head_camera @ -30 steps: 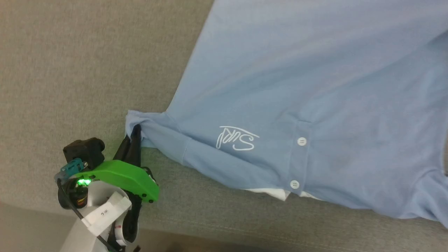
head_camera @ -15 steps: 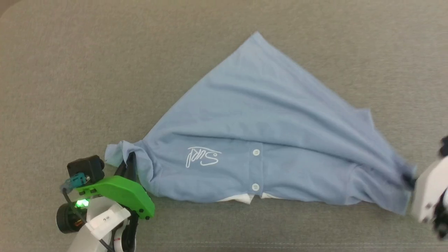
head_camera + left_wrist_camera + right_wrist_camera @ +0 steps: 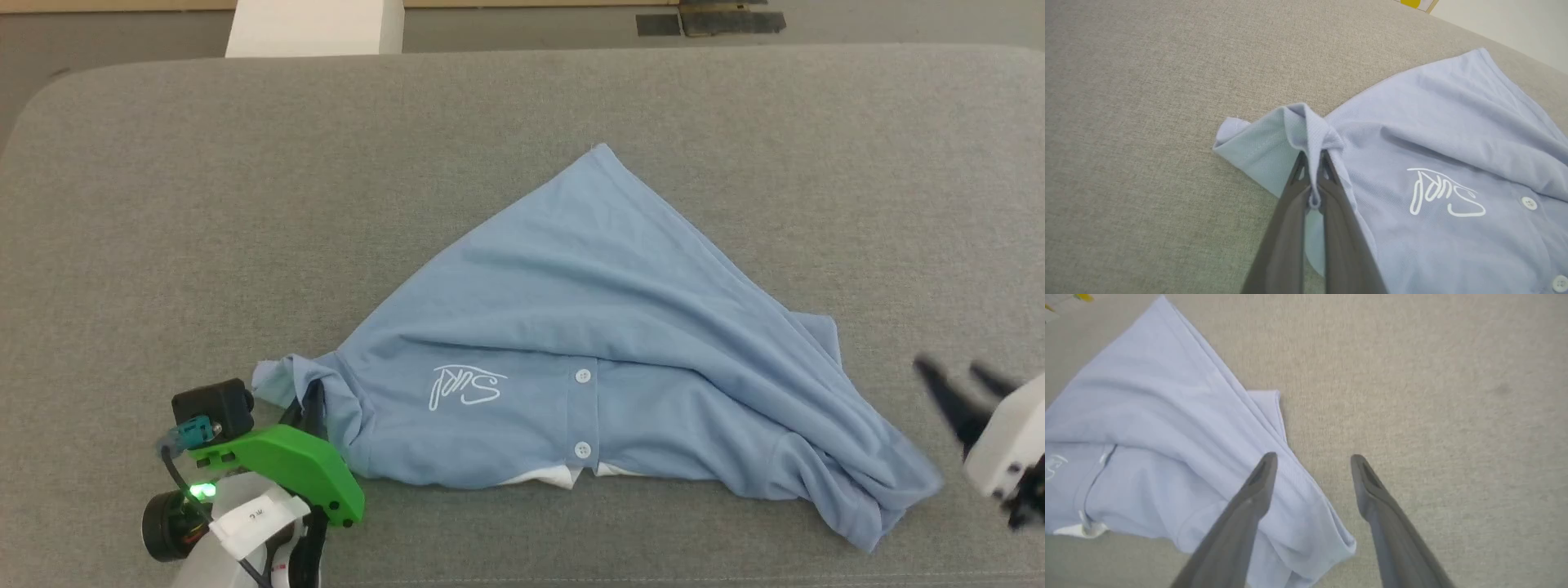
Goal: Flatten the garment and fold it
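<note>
On the counter, head view: light blue short-sleeved knit polo shirt (image 3: 604,343) lying front-up on the grey fabric-covered counter (image 3: 163,204), bunched into a rough triangle, nowhere near flat, peak pointing away from the robot.
Shirt details: white cursive chest logo (image 3: 465,386), two white buttons (image 3: 582,376), and a bit of white collar (image 3: 543,476) peeking out at the near edge.
Left side, head view: left claw (image 3: 310,400) sits at the shirt's left end with the sleeve (image 3: 277,380) bunched round it.
Right side, head view: right claw (image 3: 955,384) is just off the shirt's right end, kinda blurry, not touching cloth.
Left wrist view: left claw (image 3: 1312,157) is pinched tight on a fold of the sleeve, with the logo (image 3: 1443,196) off to the right.
Right wrist view: right claw (image 3: 1312,459) is spread wide and gripping nothing. One finger is over the shirt's edge and the other is over bare counter. Can't tell if it touches.
</note>
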{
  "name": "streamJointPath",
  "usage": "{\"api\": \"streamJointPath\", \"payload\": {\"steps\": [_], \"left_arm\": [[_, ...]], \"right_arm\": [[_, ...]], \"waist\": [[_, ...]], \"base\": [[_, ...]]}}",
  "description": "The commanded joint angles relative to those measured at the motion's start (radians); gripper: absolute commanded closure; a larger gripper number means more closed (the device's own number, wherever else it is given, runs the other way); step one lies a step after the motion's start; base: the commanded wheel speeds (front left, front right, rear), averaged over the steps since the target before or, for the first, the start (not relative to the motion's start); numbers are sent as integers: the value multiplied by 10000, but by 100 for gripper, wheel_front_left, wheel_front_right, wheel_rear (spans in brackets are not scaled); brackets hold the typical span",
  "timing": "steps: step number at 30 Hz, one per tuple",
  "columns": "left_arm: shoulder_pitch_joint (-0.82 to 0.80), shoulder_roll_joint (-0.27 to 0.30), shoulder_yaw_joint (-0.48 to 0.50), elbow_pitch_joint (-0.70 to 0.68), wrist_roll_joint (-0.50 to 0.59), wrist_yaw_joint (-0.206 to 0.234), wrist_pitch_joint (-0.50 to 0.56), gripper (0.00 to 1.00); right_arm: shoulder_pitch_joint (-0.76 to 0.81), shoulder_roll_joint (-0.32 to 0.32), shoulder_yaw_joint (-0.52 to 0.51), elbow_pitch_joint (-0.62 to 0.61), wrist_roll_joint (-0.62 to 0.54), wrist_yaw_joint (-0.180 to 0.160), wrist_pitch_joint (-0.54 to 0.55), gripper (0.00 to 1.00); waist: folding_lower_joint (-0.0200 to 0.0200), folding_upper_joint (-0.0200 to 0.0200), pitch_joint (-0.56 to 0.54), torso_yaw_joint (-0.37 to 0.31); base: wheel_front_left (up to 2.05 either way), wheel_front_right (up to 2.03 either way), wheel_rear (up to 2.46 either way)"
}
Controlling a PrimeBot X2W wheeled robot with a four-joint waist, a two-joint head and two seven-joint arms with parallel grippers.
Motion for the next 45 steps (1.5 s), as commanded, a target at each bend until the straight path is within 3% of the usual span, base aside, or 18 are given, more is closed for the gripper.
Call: {"api": "streamJointPath", "payload": {"steps": [1, 8, 15, 19, 29, 36, 45], "left_arm": [[-17, -22, 33, 29, -78, -15, -84, 100], [46, 12, 71, -178, -100, 45, -158, 100], [-458, -126, -150, -648, 24, 56, -117, 100], [-847, -283, -361, -719, 76, -77, -163, 100], [-1567, -741, -648, -727, 93, -294, -544, 100], [-1709, -941, -751, -560, 35, -390, -776, 100], [-1711, -979, -765, -373, -18, -400, -923, 100]], "right_arm": [[-402, 128, -110, -357, 202, -13, -561, 0], [-1613, -209, 399, -433, 365, -13, -2777, 0], [-3984, -619, 2118, 686, -591, -13, -3078, 0], [-5782, -887, 3270, 1765, -1205, -13, -2278, 0], [-9395, -1257, 5753, 4439, -2166, -13, 1321, 0], [-10178, -1281, 6674, 5511, -2298, -13, 3059, 0], [-9998, -1521, 6990, 5720, -1872, -13, 4327, 2]], "waist": [[1, 0, -105, 58], [1, 0, 62, 356], [1, 0, 1164, 1246], [1, 0, 1964, 1832], [1, 0, 3475, 3004], [1, 0, 3890, 3394], [1, 0, 3962, 3346]], "base": [[0, 0, 0], [0, 0, 0], [0, 0, 0], [0, 0, 0], [0, 0, 0], [0, 0, 0], [0, 0, 0]]}}
